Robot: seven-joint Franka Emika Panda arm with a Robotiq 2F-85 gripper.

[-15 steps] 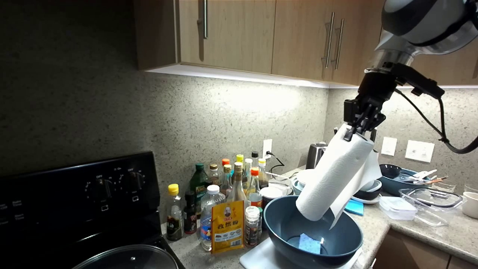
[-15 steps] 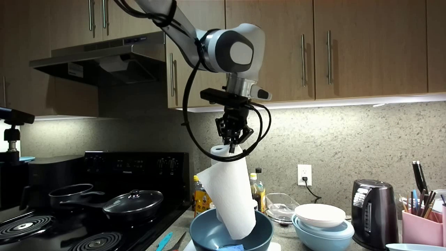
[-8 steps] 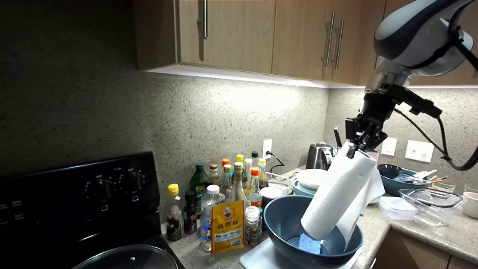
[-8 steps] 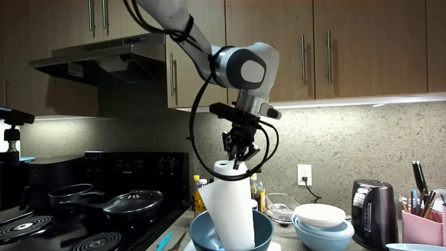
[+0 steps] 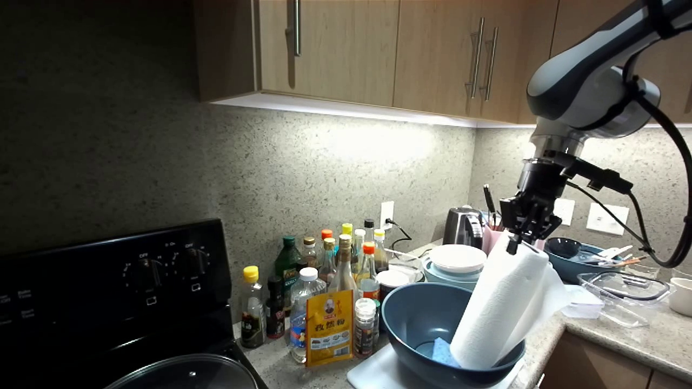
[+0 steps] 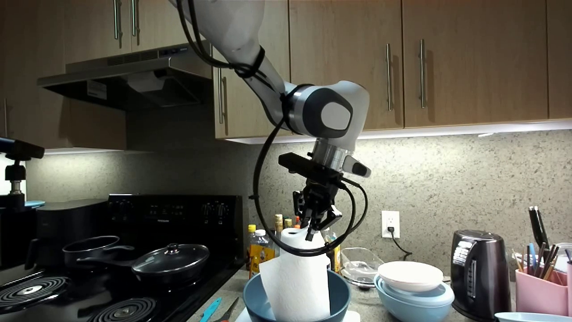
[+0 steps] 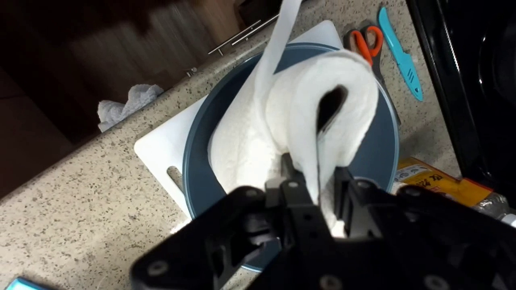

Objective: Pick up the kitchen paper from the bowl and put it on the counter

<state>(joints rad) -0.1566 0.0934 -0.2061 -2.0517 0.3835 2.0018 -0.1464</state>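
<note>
- Kitchen paper [image 5: 497,310] hangs tilted under the gripper [image 7: 315,171], which pinches the wall of its upper end; the core [image 7: 331,105] is squeezed to a dark slit.
- Bowl [image 5: 416,313], below the gripper: the paper's lower end is inside. Whether it touches the bottom, I cannot tell.
- Sheet [image 6: 292,286], still attached to the paper, hangs below the gripper and covers much of the roll in an exterior view.
- Sponge [image 5: 443,351], blue, also in the bowl beneath the gripper, partly hidden by the paper.
- Board [image 7: 171,139], under the bowl and partly covered by it, on the counter [image 7: 92,193].
- Tub [image 5: 573,270], lower than the gripper: holds utensils [image 5: 615,252] too small to name.
- Pan [image 6: 172,278], lidded, well apart from the gripper; its inside is too dark to make out.
</note>
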